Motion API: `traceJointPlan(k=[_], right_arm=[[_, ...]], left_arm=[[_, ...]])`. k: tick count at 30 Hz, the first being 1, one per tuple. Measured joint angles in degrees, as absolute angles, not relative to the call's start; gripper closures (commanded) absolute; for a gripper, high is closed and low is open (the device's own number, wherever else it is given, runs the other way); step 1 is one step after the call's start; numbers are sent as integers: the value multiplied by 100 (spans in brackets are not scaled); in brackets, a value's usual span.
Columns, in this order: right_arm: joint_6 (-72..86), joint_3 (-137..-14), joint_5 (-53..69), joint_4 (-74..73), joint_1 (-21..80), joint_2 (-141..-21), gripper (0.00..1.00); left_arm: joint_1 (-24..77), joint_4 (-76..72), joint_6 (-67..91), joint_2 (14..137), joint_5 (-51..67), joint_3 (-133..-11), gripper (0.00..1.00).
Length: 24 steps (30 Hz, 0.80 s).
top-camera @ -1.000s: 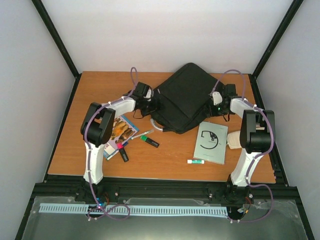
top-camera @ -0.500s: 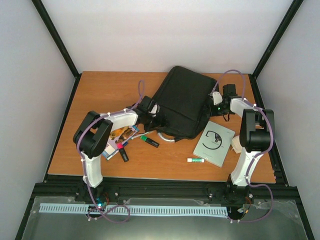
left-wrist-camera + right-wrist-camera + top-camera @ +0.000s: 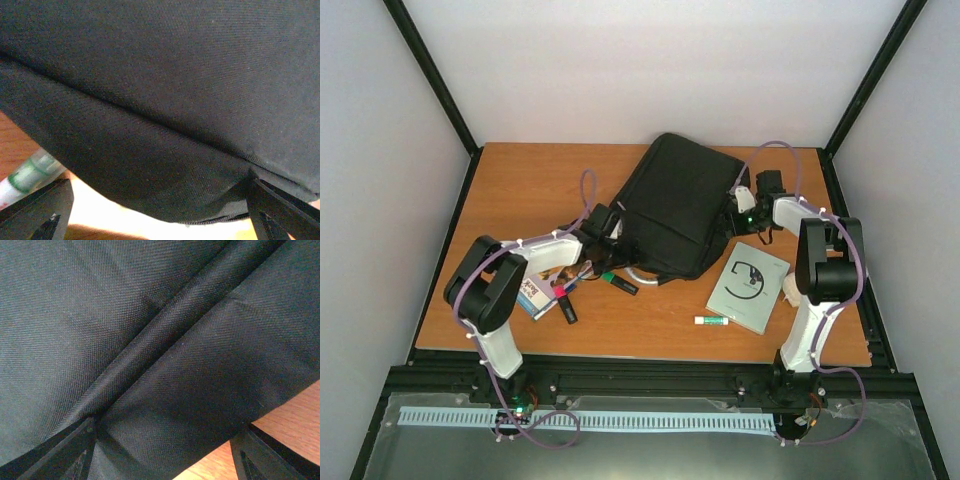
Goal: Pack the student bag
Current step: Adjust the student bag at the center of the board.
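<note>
Top view: student bag (image 3: 675,200) lies flat on wooden table (image 3: 520,180), toward the far side, turned at a slant. Grey loop handle (image 3: 645,275) pokes out at bag's near-left end.

- Left gripper (image 3: 608,228) is at bag's left edge, touching it.
- Right gripper (image 3: 734,210) is at bag's right edge, against the fabric.
- Grey-green notebook (image 3: 748,287) is just near-right of bag, apart from it.
- Whitish pouch (image 3: 790,288) is further right of bag, partly behind the right arm.
- Small white stick w/ green end (image 3: 712,321) is nearer than bag, by the notebook's near edge.
- Green-black marker (image 3: 620,283) is just near-left of bag, beside the loop.
- Pink-black marker (image 3: 563,303) and a colour booklet (image 3: 532,292) are further left of bag, partly under the left arm.

Left wrist view: black bag fabric fills nearly the whole pic, w/ a fold running across it. Left pincer is spread wide, w/ fingers (image 3: 40,210) at the two bottom corners. Bag's lower edge hangs between them and meets the right-hand finger. A white tube w/ green band (image 3: 27,175) shows below bag's edge at left, on the wood.

Right wrist view: bag weave again fills the pic, w/ a diagonal seam. Right pincer is also wide, w/ fingers (image 3: 265,455) at the bottom corners and fabric across the gap. It isn't pinching any cloth. A strip of table shows below bag at right.
</note>
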State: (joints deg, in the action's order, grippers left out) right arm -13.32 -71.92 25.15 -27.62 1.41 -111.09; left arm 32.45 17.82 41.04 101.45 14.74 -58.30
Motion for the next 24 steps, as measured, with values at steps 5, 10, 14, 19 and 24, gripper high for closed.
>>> traceJointPlan(k=[5, 10, 14, 19, 24], right_arm=[[-1393, -7181, 2458, -2759, 301, -11109, 26], [-1415, -7144, 2436, -2744, 322, -11111, 25], [-1411, -7144, 2364, -2742, 331, -11118, 25], [-1400, -7144, 2279, -2731, 342, -11157, 25], [-1369, -7144, 2281, -2738, 342, -11157, 24]], left_arm=[[3055, 1706, 4191, 10053, 1286, -5714, 0], [2709, 1638, 4233, 9859, 1107, -5487, 0], [2508, 1688, 4244, 9695, 908, -5323, 0], [2379, 1780, 4244, 9546, 777, -5192, 0], [2355, 1872, 4244, 9310, 808, -5083, 0]])
